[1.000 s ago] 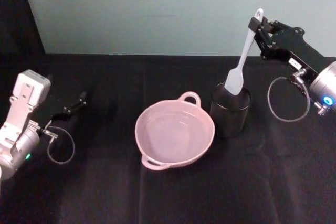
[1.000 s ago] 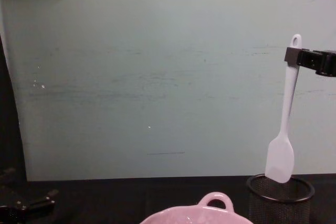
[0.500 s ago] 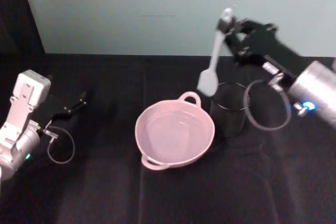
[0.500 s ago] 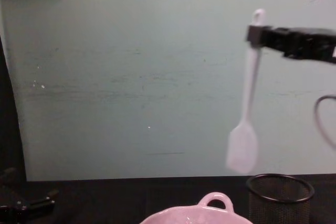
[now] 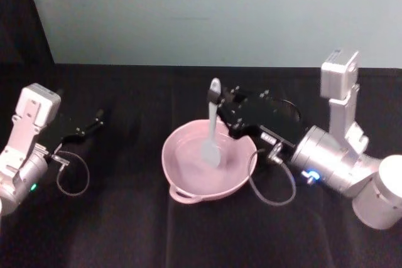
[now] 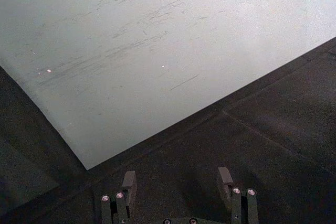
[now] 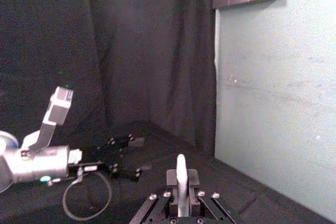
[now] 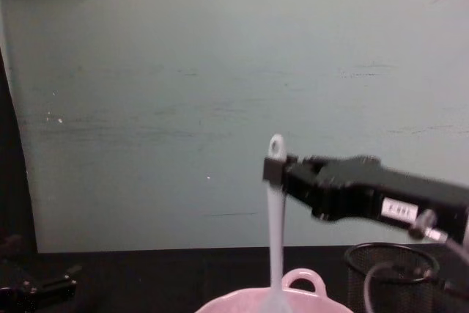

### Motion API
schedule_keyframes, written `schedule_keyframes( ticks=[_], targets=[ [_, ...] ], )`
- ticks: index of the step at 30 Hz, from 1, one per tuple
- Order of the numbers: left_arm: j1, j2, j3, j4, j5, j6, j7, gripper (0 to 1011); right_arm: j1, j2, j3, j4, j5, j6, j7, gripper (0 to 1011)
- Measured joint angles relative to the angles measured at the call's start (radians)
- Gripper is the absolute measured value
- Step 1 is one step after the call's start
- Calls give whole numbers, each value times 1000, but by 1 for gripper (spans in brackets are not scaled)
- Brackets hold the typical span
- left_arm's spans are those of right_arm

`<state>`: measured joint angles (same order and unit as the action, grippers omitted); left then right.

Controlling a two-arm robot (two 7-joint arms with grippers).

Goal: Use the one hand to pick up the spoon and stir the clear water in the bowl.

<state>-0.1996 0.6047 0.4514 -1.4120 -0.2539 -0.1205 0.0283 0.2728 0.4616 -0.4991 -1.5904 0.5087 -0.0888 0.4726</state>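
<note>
Fingers (image 8: 272, 172) of right gripper (image 5: 215, 100) clamping spoon (image 5: 211, 131) just under handle's holed end. Spoon hanging upright below them, blade dipping inside bowl (image 5: 178, 194) directly beneath. Left gripper (image 5: 95, 119) resting far off to their left on counter (image 5: 125, 230), its fingers spread, empty.

Table (image 5: 125, 224): covered fully with black cloth, few faint creases in front part. Far edge meets pale green wall (image 5: 188, 17). Pink bowl (image 5: 185, 171) stands about middle of table, upright, clear water inside. One loop handle on near-left rim, second one on far rim. Black wire-mesh cup (image 8: 392, 273) stands upright just beside bowl, on robot's right side. If cup and bowl touch, cannot tell.
</note>
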Motion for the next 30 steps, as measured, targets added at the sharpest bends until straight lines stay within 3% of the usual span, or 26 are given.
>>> schedule_keyframes(
  ticks=[15, 22, 30],
  targets=[
    [0, 0, 0, 0, 0, 0, 0, 1011, -14, -64, -11, 47, -33, -23, 33, 121],
    [0, 0, 0, 0, 0, 0, 0, 1011, 30, -117, -10, 120, -34, -25, 55, 122],
    [0, 0, 0, 0, 0, 0, 0, 1011, 115, -180, -6, 253, -45, -23, 57, 121]
  ],
)
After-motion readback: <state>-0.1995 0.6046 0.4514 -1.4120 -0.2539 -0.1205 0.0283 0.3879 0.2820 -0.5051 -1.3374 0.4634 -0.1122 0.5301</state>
